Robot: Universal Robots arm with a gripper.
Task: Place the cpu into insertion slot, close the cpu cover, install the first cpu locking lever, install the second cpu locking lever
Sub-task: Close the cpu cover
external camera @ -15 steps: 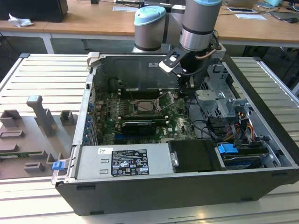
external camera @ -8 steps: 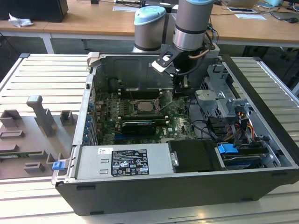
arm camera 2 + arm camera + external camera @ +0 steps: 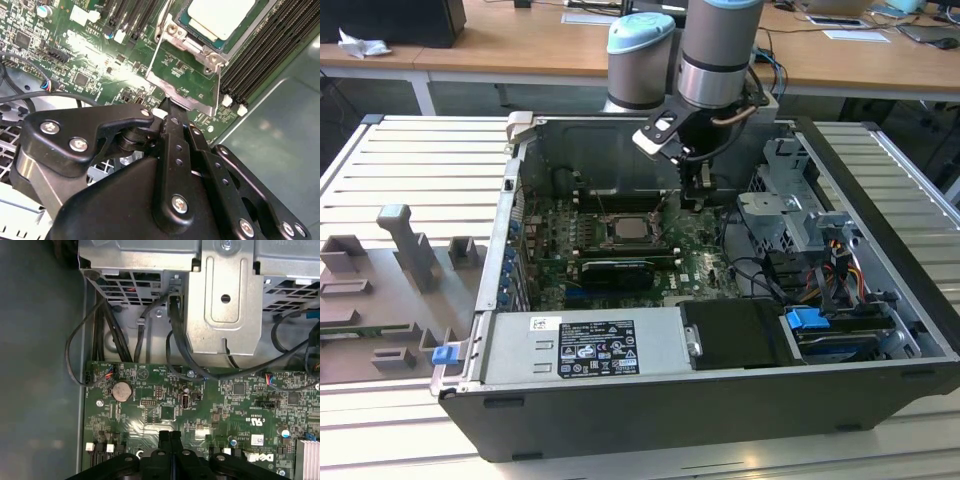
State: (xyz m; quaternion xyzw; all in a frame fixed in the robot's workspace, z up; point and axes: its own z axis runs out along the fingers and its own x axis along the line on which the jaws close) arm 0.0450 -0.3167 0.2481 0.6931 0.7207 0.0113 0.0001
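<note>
Gripper (image 3: 698, 195) hangs inside PC case (image 3: 620, 140), near ctr of exterior view, just to that view's right of insertion slot (image 3: 624, 243); fingers (image 3: 170, 440) pressed together w/ nothing visible btwn them; in second wrist view, tips seem to touch free edge of cpu cover (image 3: 175, 90), swung open; cpu (image 3: 220, 17) sits in slot.

A metal table (image 3: 420, 160) of grooved silver slats goes across the frame from left to right. In the middle, an open computer case (image 3: 650, 425) lies on it. At the left a grey fixture plate (image 3: 380, 300) rests on the slats, with a small blue piece (image 3: 444, 354) at its lower right corner.
</note>
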